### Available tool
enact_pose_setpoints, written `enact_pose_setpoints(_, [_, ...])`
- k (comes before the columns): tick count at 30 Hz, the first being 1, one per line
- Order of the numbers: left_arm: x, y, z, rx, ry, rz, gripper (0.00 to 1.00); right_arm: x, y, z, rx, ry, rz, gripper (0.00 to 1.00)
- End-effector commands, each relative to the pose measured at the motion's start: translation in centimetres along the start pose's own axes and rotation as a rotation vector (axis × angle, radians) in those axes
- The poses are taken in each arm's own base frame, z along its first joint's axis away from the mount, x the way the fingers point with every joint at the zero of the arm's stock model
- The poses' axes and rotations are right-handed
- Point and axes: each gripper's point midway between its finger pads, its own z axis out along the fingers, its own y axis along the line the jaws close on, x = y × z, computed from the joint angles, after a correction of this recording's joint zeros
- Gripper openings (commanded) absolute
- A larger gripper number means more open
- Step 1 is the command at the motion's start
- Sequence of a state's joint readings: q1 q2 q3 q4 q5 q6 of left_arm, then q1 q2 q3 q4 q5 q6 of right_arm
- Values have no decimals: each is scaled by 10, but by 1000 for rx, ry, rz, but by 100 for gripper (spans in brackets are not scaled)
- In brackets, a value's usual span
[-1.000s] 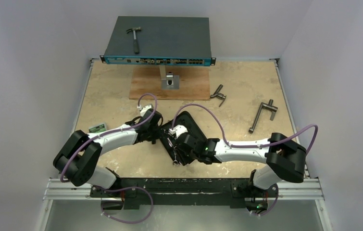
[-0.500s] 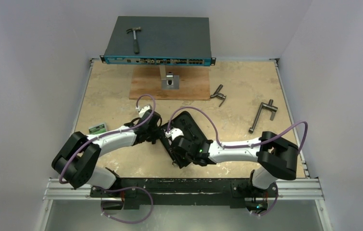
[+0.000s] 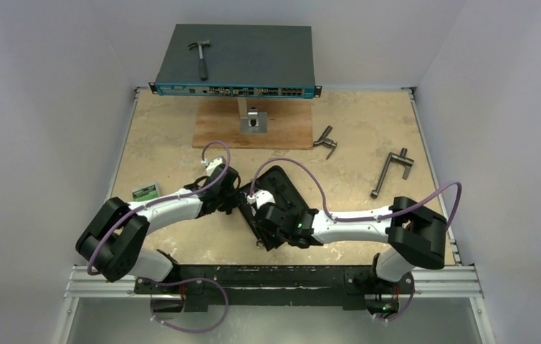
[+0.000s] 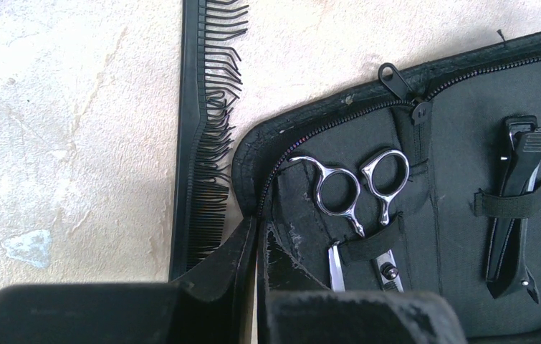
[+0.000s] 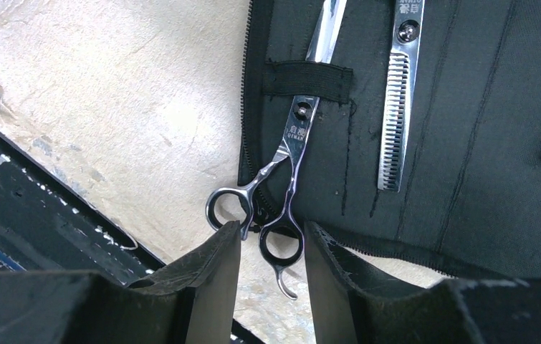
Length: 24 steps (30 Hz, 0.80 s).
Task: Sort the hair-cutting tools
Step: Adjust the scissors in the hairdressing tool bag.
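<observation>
An open black zip case [image 3: 285,188] lies mid-table. My left gripper [image 4: 260,240] is shut on its zip edge. Beside that edge on the table lies the black comb [image 4: 203,143]. Inside, one pair of scissors [image 4: 357,190] sits under an elastic strap, and the black hair clip [image 4: 518,215] under another. In the right wrist view a second pair of scissors [image 5: 290,154] has its blade through a strap, its rings hanging past the case edge. My right gripper [image 5: 273,240] stands open around one ring. The toothed blade [image 5: 398,107] lies further in.
A network switch [image 3: 237,61] on a stand at the back carries a hammer [image 3: 200,57]. Two grey T-handled tools [image 3: 327,141] [image 3: 390,172] lie at the right. A small green card [image 3: 145,191] lies left. The metal rail [image 3: 274,279] runs along the near edge.
My right arm has shifted slightly closer to the case's near end, with the scissors' rings between its fingers. The left arm holds still on the case edge.
</observation>
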<state>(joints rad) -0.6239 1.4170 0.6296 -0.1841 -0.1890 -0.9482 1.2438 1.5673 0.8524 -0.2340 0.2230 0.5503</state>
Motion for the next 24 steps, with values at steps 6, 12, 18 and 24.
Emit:
enact_pose_setpoints(6, [6,-2,-4,27,22,-16,0,-20,21,-19,-51,-37,5,36])
enact_pose_setpoints(12, [7,-3,-4,30,20,-17,0,-7,22,-5,-33,5,31,34])
enact_pose_setpoints(18, [8,-2,-5,33,21,-13,0,3,20,6,0,40,72,31])
enact_pose_setpoints(24, [9,-2,-6,38,21,-10,0,7,14,10,30,51,77,30])
